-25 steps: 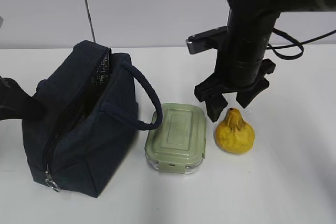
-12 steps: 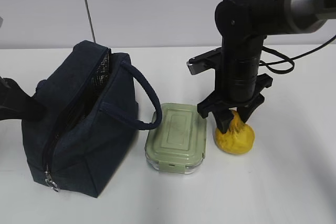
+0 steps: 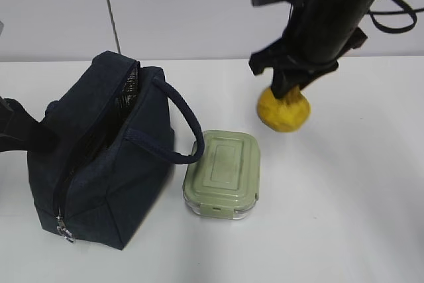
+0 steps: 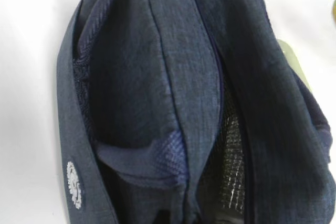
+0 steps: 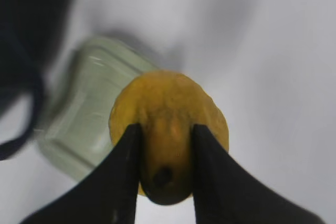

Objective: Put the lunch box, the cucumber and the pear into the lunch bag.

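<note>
My right gripper (image 3: 289, 89) is shut on the neck of the yellow pear (image 3: 283, 112) and holds it in the air, above and behind the lunch box (image 3: 223, 173). In the right wrist view its fingers (image 5: 123, 166) clamp the pear (image 5: 168, 106), with the sage-green lid (image 5: 79, 119) below to the left. The navy lunch bag (image 3: 99, 157) stands at the left with its zipper open. It fills the left wrist view (image 4: 157, 77). My left gripper (image 3: 18, 134) is pressed against the bag's left side, and its jaws are hidden. The cucumber is out of view.
The bag's near loop handle (image 3: 182, 120) arches over toward the lunch box. A zipper ring pull (image 3: 64, 230) hangs at the bag's front corner. A white table (image 3: 344, 217) and a pale wall behind.
My right gripper came down over the pear, shut on its neck, and has lifted it up and back off the table. The bag, lunch box and left arm have not moved.
</note>
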Controlling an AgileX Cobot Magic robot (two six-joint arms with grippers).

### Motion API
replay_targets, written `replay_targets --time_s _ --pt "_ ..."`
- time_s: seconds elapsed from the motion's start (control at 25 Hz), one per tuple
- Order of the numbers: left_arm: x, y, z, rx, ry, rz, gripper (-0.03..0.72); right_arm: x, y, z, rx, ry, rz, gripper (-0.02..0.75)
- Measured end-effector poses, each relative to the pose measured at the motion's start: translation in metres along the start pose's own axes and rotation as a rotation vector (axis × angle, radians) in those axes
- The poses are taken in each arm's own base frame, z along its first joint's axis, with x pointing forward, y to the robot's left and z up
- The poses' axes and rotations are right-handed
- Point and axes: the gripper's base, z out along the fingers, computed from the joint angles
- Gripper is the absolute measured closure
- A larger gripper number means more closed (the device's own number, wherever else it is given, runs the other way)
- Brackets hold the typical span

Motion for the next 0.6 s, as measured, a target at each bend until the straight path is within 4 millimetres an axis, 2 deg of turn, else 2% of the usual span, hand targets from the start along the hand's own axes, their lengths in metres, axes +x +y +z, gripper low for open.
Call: replay_targets --time_s 0.04,0.08,0.12,0.2,0.28,0.36,0.48,0.6 --pt "0.000 0.000 0.000 -0.001 -0.001 0.000 0.686 -0.003 0.010 -0.015 -0.066 -0.073 -0.027 0.535" --pt "0.000 0.000 0.000 -0.001 -0.001 0.000 0.686 -0.004 0.016 -0.021 -0.108 -0.102 -0.044 0.535" --pt "0.000 0.000 0.000 -0.001 -0.001 0.000 0.686 -0.009 0.036 -0.038 -0.237 -0.204 -0.093 0.535" --pt "0.000 0.000 0.000 -0.001 -0.001 0.000 0.686 -0.016 0.060 -0.051 -0.390 -0.306 -0.148 0.535" --pt "0.000 0.000 0.000 -0.001 -0.002 0.000 0.686 -0.022 0.075 -0.053 -0.495 -0.370 -0.178 0.535" --pt "0.000 0.000 0.000 -0.001 -0.002 0.000 0.686 -0.026 0.085 -0.045 -0.568 -0.398 -0.184 0.535" --pt "0.000 0.000 0.000 -0.001 -0.002 0.000 0.686 -0.031 0.093 -0.020 -0.616 -0.396 -0.175 0.535" --pt "0.000 0.000 0.000 -0.001 -0.002 0.000 0.686 -0.034 0.097 0.018 -0.631 -0.348 -0.162 0.535"
